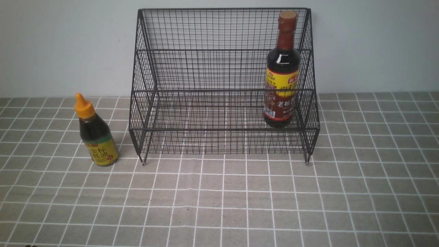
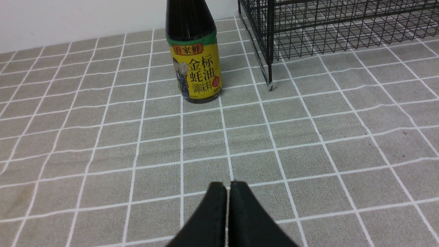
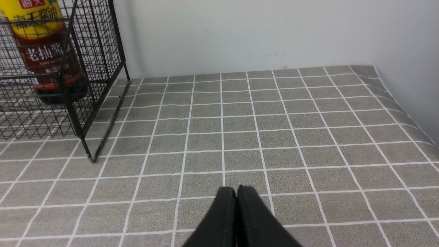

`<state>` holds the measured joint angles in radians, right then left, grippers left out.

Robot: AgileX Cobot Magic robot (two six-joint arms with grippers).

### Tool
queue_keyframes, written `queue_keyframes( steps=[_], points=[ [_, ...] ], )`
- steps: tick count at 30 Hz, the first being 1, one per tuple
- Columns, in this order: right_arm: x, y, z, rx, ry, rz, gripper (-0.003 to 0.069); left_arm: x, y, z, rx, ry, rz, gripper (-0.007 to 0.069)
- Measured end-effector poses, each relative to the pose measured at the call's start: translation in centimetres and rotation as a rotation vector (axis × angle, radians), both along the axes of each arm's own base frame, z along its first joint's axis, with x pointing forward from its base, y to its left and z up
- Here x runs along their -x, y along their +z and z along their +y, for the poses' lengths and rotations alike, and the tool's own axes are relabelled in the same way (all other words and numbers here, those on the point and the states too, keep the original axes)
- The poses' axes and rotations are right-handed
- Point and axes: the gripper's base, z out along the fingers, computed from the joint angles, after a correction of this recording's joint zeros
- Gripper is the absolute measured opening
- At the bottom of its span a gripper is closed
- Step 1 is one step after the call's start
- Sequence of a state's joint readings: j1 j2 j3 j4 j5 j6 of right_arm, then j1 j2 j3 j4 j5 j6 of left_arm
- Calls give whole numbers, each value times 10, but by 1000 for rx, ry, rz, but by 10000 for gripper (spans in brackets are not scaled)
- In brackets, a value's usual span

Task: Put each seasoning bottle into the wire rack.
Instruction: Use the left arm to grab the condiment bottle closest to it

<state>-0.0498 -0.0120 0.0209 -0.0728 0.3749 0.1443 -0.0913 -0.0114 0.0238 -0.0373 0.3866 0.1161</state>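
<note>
black left end effector (image 2: 228,188) is pressed together, empty, above the grey tiled cloth surface (image 1: 219,206); the right end effector (image 3: 236,190) is likewise closed on nothing. beyond, the short squat dark-sauce bottle with orange nozzle cap (image 1: 97,137) stands upright on the surface, just left of the large black wire-mesh rack (image 1: 205,68). the taller brown-necked bottle with yellow-red label (image 1: 282,79) already stands inside, at its right end. next, likely: the left end effector spreads, grips the squat one and lifts it in.

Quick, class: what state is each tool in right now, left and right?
Left tool: closed, holding nothing.
Right tool: closed, holding nothing.
</note>
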Motion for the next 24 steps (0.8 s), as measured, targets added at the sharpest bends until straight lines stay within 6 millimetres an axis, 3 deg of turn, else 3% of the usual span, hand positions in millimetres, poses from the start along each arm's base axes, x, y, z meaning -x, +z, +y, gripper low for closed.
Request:
queue_keyframes(
  steps=[3,9,13,17,20,21,24],
  points=[
    [0,0,0,13,3,1,-13,-1,1,0,12,0,-17,-7],
    [0,0,0,18,4,1,-13,-4,20,-2,213,21,-215,-7],
    [0,0,0,18,4,1,-13,-3,45,6,458,92,-475,-7],
    [0,0,0,18,4,1,-13,3,76,11,566,109,-616,-7],
    [0,0,0,18,4,1,-13,1,115,3,542,48,-506,-7],
    [0,0,0,18,4,1,-13,0,117,2,534,43,-491,-7],
    [0,0,0,18,4,2,-13,-23,139,-12,457,-30,-175,-7]
  ],
)
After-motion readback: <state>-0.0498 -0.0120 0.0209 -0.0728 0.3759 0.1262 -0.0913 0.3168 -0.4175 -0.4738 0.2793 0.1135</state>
